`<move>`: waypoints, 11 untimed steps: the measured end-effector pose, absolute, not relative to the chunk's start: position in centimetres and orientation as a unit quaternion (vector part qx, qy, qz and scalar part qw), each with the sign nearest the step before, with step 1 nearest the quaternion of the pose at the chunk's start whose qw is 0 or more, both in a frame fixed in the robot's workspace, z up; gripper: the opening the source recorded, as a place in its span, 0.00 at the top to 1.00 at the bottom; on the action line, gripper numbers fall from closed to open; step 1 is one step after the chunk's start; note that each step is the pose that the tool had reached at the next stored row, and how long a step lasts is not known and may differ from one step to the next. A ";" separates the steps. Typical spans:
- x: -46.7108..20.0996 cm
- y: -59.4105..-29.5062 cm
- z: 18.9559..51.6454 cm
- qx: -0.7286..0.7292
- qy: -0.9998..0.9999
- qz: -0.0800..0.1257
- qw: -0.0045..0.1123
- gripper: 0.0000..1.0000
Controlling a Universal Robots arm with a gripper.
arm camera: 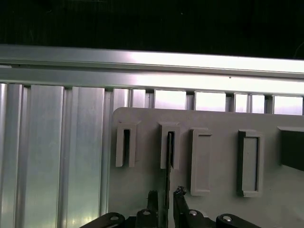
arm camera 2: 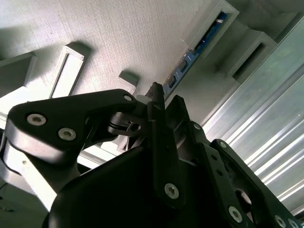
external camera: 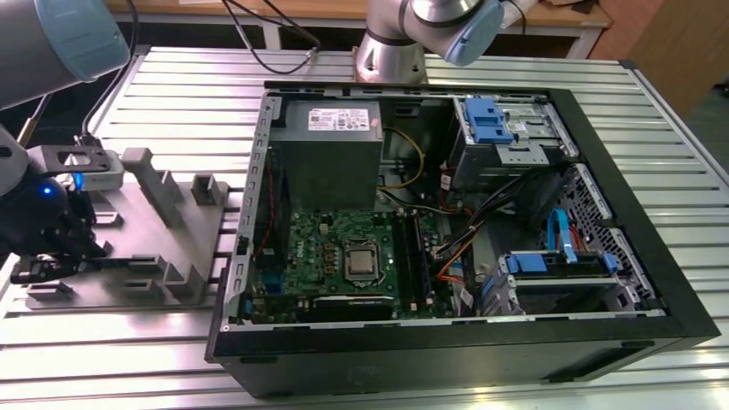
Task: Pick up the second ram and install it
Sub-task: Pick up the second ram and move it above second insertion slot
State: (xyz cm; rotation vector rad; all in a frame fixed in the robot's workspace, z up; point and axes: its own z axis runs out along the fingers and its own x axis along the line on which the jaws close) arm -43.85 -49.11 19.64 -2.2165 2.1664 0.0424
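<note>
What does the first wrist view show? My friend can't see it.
A thin dark ram stick stands on edge in a slot of a grey holder plate, with the black tool on either side of it. A ribbed metal table lies beyond.

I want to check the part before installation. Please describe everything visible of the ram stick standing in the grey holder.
The second ram is a long, thin, flat board. In the second wrist view its face looks blue-green with small dark chips; in the first wrist view it shows edge-on as a dark line. It stands on edge in a narrow slot of the grey holder, outside the computer case. Its near end runs into the gripper.
</note>
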 end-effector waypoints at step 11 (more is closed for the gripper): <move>-43.8 -49.1 19.9 -0.706 0.708 0.013 0.021 0.76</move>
